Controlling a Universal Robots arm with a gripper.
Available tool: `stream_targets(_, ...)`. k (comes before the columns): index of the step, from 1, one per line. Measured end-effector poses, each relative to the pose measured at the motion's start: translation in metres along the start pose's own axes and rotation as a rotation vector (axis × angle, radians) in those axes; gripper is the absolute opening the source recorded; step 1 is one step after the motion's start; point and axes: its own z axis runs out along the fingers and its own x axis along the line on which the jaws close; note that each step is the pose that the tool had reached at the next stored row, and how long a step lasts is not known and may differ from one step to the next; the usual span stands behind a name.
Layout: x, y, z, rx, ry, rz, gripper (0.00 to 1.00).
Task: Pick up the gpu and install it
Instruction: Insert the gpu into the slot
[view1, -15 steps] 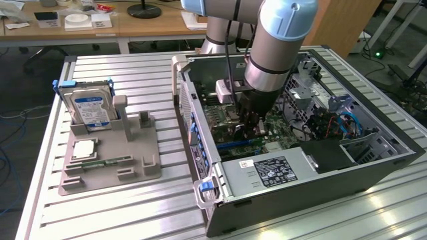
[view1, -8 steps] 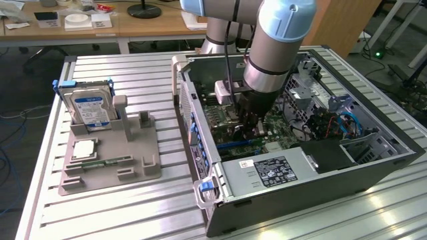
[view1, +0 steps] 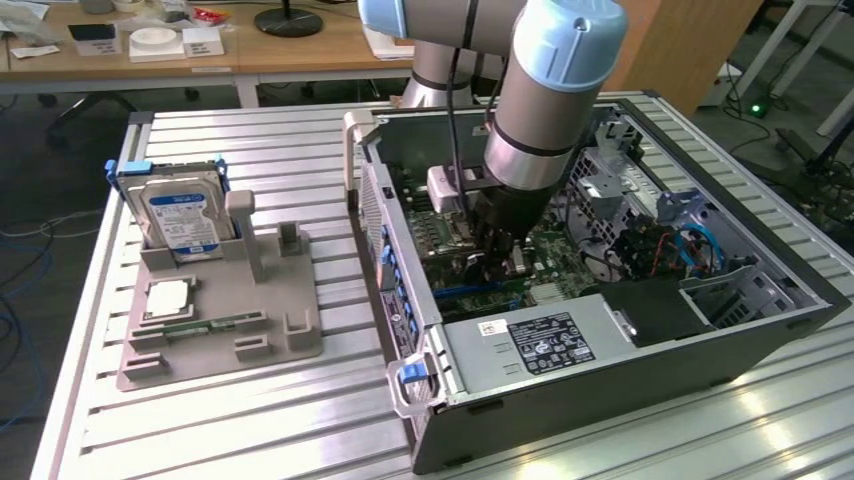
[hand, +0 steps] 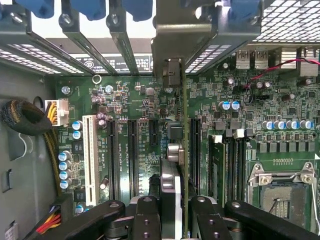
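Note:
The gpu (hand: 173, 172) is seen edge-on in the wrist view. It is a thin green board with a dark face, standing upright over the motherboard (hand: 145, 97). Its silver end bracket (hand: 182, 47) reaches the case's rear slot openings. My gripper (hand: 175, 222) is shut on the card, with a black finger (hand: 146, 220) on each side. The card's lower edge runs along the black expansion slots (hand: 192, 145); I cannot tell whether it is seated. In the exterior view my gripper (view1: 497, 262) is lowered inside the open computer case (view1: 747, 330).
A grey holder (view1: 214, 345) at the exterior view's left carries a hard drive (view1: 183, 220), a small memory strip (view1: 214, 325) and a square chip (view1: 167, 298). Inside the case are a power supply (view1: 534, 345), cables (view1: 674, 250), a white slot (hand: 90, 160) and the processor socket (hand: 285, 195).

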Motion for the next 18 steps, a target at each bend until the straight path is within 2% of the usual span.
stream_targets(11,-0.0018,0.0001,0.0022,0.0001,-0.0001,0.000,0.28)
stream_targets(15,-0.0029,0.0001,0.0023,0.0002,0.0032,0.000,0.28)
stream_targets(18,-0.0029,0.0002,0.0027,0.0005,0.0110,0.000,0.28)
